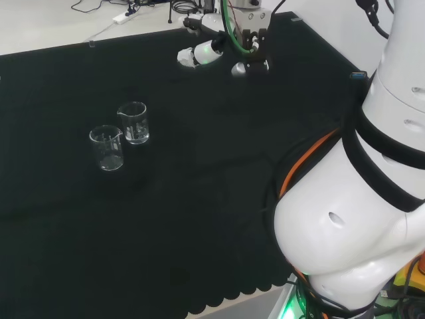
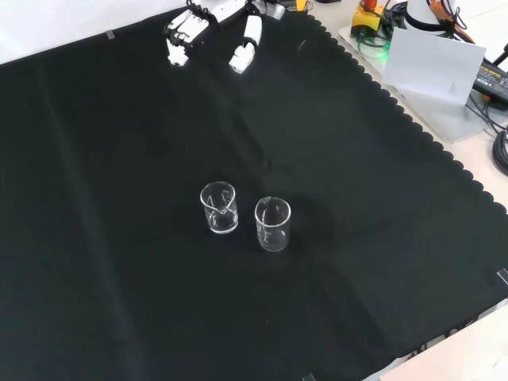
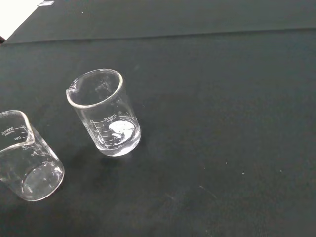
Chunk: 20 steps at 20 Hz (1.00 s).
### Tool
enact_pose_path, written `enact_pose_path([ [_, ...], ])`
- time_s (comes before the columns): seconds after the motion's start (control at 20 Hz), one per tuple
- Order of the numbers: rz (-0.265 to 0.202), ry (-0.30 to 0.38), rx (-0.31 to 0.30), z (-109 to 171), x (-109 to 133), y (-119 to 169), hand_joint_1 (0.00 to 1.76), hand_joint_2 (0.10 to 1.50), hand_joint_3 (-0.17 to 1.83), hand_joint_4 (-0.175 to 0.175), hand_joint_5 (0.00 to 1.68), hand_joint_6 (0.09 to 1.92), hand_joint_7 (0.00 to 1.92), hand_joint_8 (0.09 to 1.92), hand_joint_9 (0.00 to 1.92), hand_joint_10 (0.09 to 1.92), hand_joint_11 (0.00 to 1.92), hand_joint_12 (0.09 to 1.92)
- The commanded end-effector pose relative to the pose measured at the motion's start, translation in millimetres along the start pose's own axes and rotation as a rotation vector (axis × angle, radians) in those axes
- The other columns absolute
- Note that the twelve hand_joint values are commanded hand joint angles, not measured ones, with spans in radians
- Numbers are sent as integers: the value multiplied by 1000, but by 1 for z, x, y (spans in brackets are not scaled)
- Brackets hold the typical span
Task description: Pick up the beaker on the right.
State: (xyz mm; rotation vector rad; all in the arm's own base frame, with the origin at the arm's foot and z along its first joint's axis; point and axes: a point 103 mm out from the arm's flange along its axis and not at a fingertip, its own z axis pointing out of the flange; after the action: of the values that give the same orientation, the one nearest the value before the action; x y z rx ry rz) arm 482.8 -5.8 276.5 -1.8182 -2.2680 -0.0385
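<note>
Two clear glass beakers stand upright and close together in the middle of the black cloth. In the head view one beaker (image 1: 134,123) is to the right and farther off, the other beaker (image 1: 107,147) to the left and nearer. The front view shows them side by side, a left beaker (image 2: 219,208) and a right beaker (image 2: 272,225). In the wrist view the central beaker (image 3: 106,113) holds a little clear liquid and the other beaker (image 3: 27,158), at the picture's edge, looks empty. The hand (image 1: 207,52) hovers far from them at the cloth's far edge, open, fingers straight, holding nothing; it enters the front view as the hand (image 2: 208,14) from above.
The arm's white links (image 1: 372,199) take up the right of the head view. Cables and a power strip (image 1: 123,16) lie on the bench beyond the cloth. In the front view a white sheet (image 2: 432,63) and gear sit off the cloth's scalloped right edge.
</note>
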Motion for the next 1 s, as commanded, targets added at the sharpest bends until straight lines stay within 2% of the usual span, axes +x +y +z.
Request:
enact_pose_path([
  [0.05, -36, 119, -38, 41, -17, 55, 567, 904, 376, -12, 149, 87, 136, 553, 239, 677, 0, 1216],
  [0.6, -65, 148, 12, 85, -39, 83, 553, 898, 397, -11, 145, 87, 128, 552, 231, 675, 0, 1214],
  [1.0, -155, 234, 38, 111, -41, 100, 550, 888, 404, -10, 139, 87, 127, 553, 230, 675, 0, 1209],
])
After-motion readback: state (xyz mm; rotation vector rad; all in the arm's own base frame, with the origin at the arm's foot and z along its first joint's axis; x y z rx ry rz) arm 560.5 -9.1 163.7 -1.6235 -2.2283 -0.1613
